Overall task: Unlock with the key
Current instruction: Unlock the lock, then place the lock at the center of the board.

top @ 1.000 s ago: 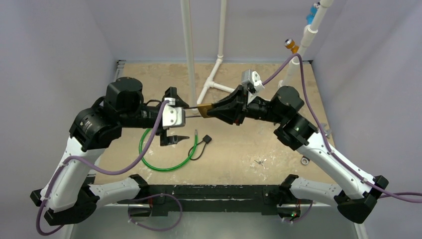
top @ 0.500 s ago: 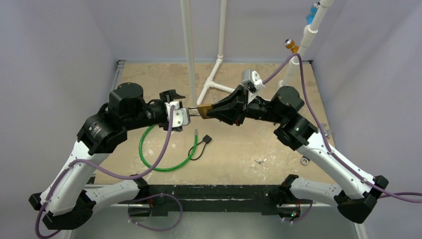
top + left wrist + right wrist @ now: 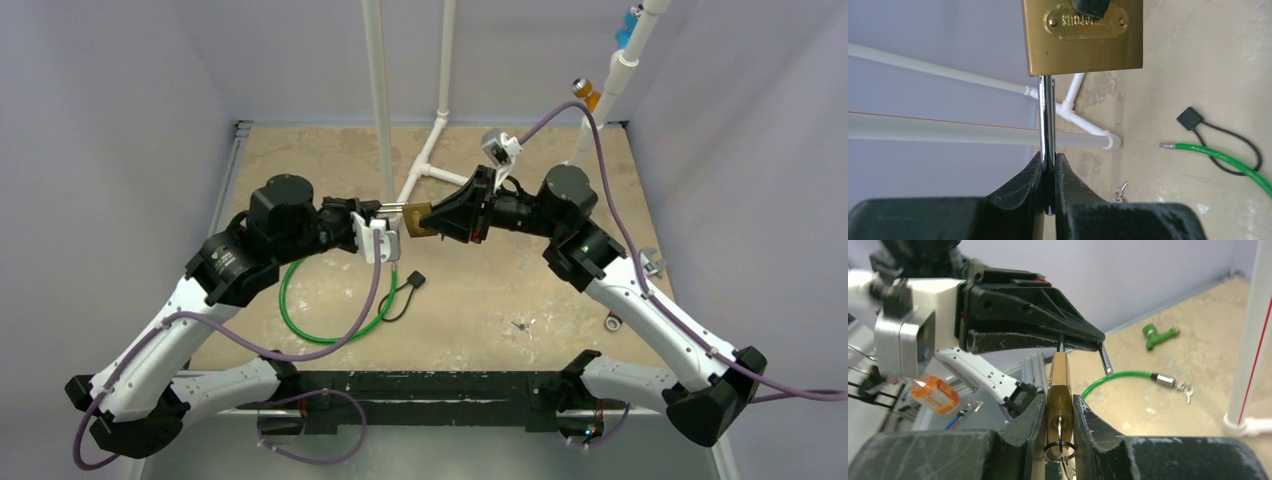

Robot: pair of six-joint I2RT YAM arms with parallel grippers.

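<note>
We see the left gripper (image 3: 1048, 159) clamped on the chrome shackle (image 3: 1046, 110), the right gripper (image 3: 1059, 399) pinching the brass padlock (image 3: 1059, 372), key (image 3: 1061, 430) in its base, all held above the table (image 3: 480, 300), green cable (image 3: 1218, 155) lying below.

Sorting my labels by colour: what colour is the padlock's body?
Brass-gold. The padlock shows best in the left wrist view.

Left end effector (image 3: 386, 209) and right end effector (image 3: 424, 218) raised mid-air, both clamped, tips nearly meeting
</note>
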